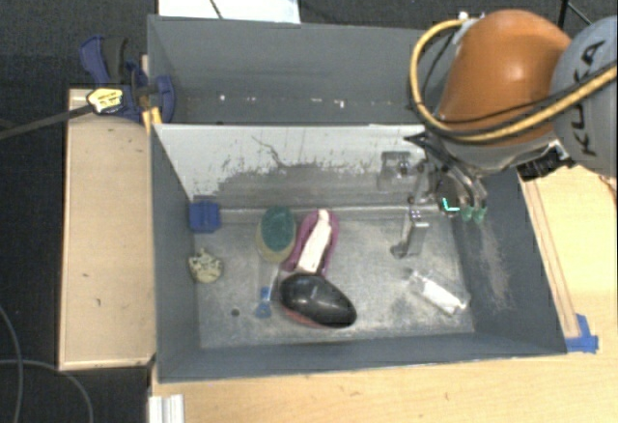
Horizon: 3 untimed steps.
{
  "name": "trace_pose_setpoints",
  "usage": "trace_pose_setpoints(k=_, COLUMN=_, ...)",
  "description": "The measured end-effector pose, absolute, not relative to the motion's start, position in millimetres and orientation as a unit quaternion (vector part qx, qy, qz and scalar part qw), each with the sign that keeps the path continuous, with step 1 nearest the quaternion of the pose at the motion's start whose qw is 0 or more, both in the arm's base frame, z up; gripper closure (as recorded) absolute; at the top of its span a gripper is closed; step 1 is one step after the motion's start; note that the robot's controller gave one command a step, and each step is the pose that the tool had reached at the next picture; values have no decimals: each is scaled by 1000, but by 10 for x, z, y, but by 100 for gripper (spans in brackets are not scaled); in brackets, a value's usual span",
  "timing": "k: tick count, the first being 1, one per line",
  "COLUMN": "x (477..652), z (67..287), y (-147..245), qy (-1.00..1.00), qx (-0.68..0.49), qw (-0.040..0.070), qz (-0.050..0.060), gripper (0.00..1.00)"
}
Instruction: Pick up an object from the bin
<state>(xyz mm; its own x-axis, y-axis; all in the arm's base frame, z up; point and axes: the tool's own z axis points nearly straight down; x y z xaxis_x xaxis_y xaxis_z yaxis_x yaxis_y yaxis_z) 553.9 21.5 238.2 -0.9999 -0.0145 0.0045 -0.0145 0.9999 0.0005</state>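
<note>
Gripper [413, 236] hangs in the right half of the bin [502, 276]; how far it is open cannot be told; a white stick [436, 294] lies near it on the floor; a black oval [317, 301] lies well apart.

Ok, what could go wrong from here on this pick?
The gripper hangs over bare floor near the bin's back wall; a descent here may catch nothing or scrape metal. The nearest thing, a small white piece toward the right side, lies flat and could slip away. The black oval, pink-and-white item and green pad crowd together, so a grasp there might nudge neighbours.
</note>
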Motion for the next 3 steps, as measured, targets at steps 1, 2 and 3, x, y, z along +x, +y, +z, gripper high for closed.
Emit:
trace_pose_setpoints(k=1, x=4882, z=1736, y=524, qy=-1000, qx=-14, qw=5, qz=-1, gripper=0)
trace_pose_setpoints(k=2, x=4955, z=1186, y=496, qy=-1000, qx=21, qw=2, qz=0, gripper=0)
trace_pose_setpoints(k=3, x=4789, z=745, y=479, qy=-994, qx=112, qw=-6, qz=0, gripper=0)
